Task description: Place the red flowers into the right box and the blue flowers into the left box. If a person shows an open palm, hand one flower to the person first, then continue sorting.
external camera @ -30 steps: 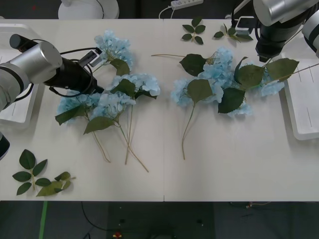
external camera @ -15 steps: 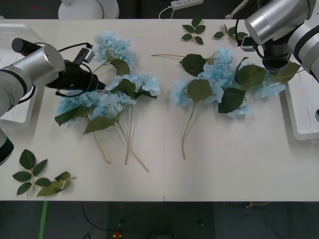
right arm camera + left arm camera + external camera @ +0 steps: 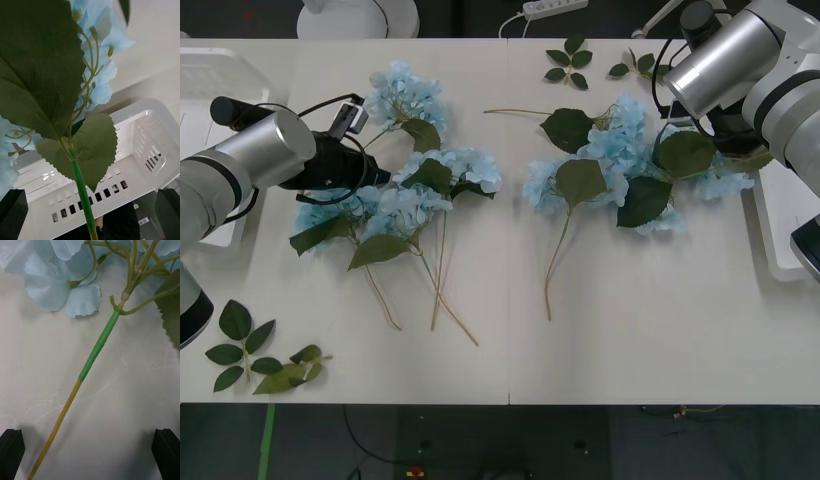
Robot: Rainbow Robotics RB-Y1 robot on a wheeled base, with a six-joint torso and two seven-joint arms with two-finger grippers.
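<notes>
Blue flowers (image 3: 405, 185) lie in two groups on the desk (image 3: 630, 320), with one gripper over each group.

The left group lies mid-left, the right group (image 3: 620, 165) mid-right, stalks pointing in different directions. The left box (image 3: 220, 225) sits at the desk's left edge, the right box (image 3: 785, 215) at its right edge. The left gripper (image 3: 90, 450) hovers low over a tan-green stalk (image 3: 93, 356) of the left group, fingers spread wide, holding nothing. The right gripper (image 3: 90, 219) is at the right group beside the right box, fingers wide apart; a green stem (image 3: 80, 187) runs between them, apparently ungripped, though contact cannot be confirmed.
</notes>
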